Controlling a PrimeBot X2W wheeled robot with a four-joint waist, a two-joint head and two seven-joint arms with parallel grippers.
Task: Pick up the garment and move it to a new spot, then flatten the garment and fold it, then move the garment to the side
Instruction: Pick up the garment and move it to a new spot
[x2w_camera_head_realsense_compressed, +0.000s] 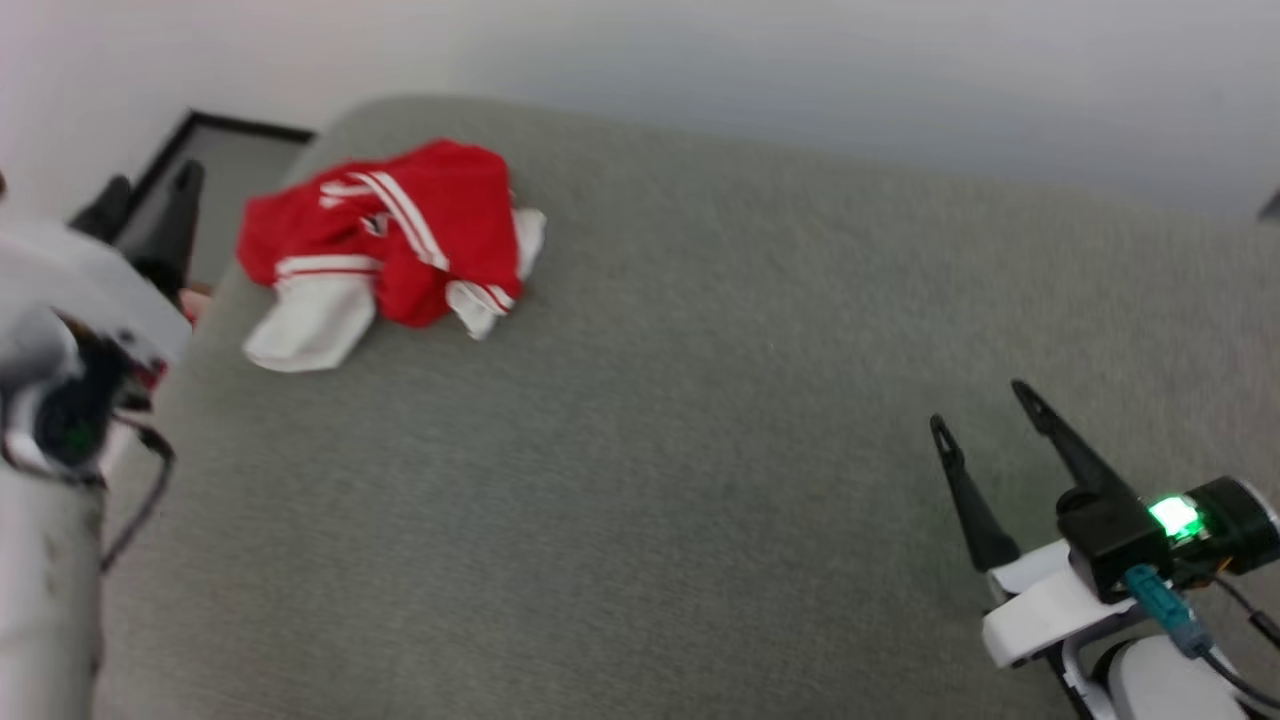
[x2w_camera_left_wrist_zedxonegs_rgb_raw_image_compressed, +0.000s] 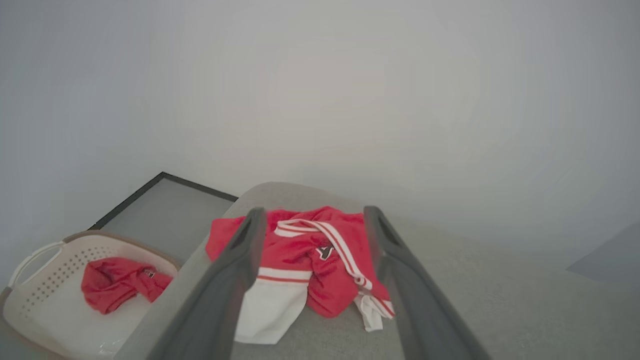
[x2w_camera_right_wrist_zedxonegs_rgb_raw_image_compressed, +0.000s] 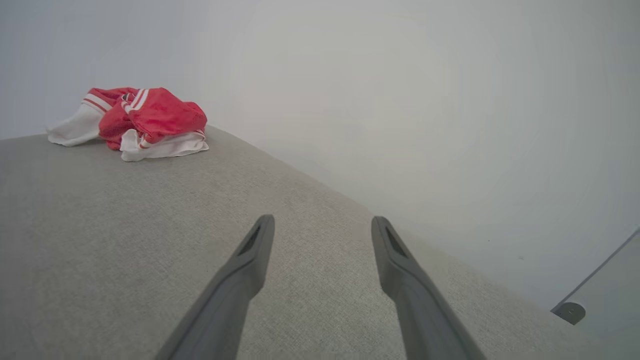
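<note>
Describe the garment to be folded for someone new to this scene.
On the grey cushioned surface, look to its far left corner: the garment lies crumpled there. Unlike the plain red cloth in the white basket nearby, it has white sleeve ends and striped trim.

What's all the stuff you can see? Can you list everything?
garment: one, red with white sleeve ends, crumpled at the surface's far left corner
surface: one, grey fabric, under the garment
basket: one, white, lower down beside the surface's left edge
cloth: one, red, inside the basket
wall: one, pale, behind the surface
left gripper: one, dark fingers, open, aimed at the garment
right gripper: one, dark fingers, open, over bare surface, near right
</note>
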